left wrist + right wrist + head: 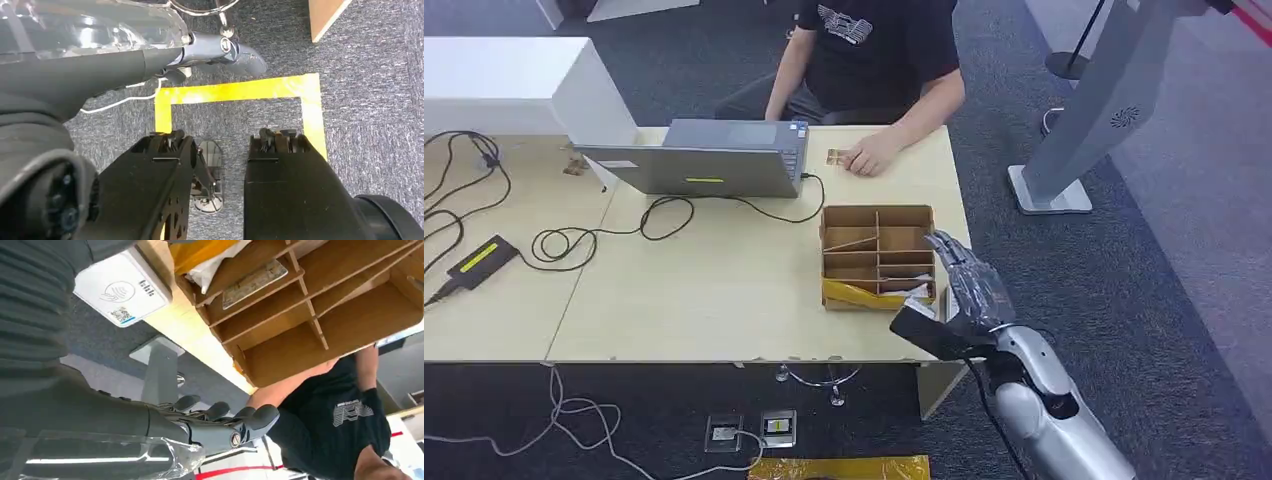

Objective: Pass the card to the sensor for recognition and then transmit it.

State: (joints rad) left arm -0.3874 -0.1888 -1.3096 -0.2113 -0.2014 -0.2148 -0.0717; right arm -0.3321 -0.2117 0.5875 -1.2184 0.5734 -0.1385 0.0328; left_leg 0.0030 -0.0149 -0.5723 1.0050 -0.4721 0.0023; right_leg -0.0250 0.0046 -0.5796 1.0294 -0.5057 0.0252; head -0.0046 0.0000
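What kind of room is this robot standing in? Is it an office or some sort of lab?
Probably an office used as a test area: grey carpet, a pale wooden table with a laptop and trailing cables, a seated person, and yellow tape marking the floor.

Even indoor light, soft shadows, mild blur.

A divided box (877, 255) sits at the table's (724, 300) lower right, the laptop (699, 160) behind it at centre; a person (874, 60) sits beyond, with cables (604, 238) trailing left.
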